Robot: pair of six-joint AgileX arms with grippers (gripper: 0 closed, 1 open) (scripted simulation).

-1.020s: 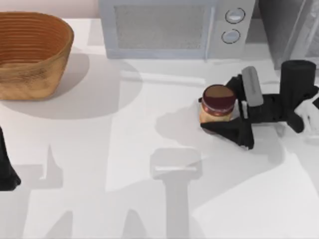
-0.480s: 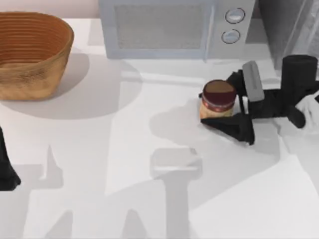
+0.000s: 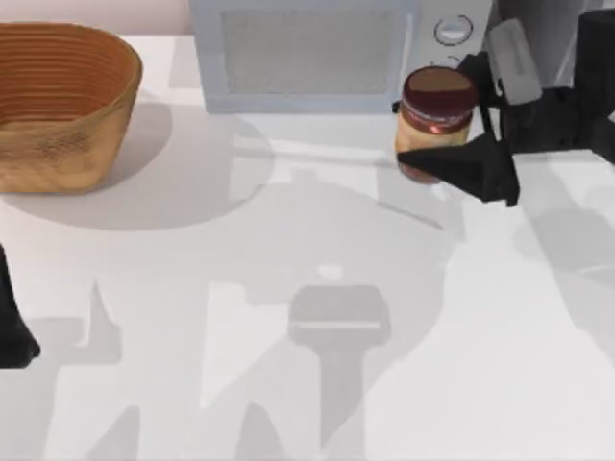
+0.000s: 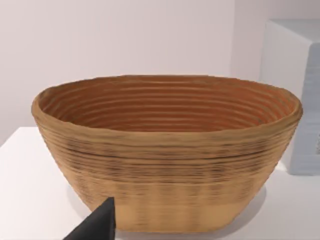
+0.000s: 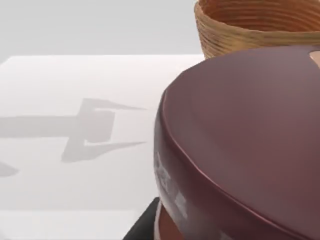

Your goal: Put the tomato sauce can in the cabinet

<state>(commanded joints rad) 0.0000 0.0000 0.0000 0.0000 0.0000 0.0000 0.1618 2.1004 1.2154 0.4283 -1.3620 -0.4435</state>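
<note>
Fingers of right gripper (image 3: 452, 134) clamped on tomato sauce can (image 3: 437, 120) — raised before microwave (image 3: 307, 53), left arm (image 3: 12, 327) parked.

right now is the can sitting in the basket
No, the can is held between the right gripper's fingers in front of the microwave, far to the right of the basket.

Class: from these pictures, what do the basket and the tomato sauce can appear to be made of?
Basket: probably woven wicker or coiled cane, matte tan, with ridged horizontal bands round its wall. Tomato sauce can: likely metal, its smooth maroon top catching a soft sheen, with what looks like a printed label.
</note>
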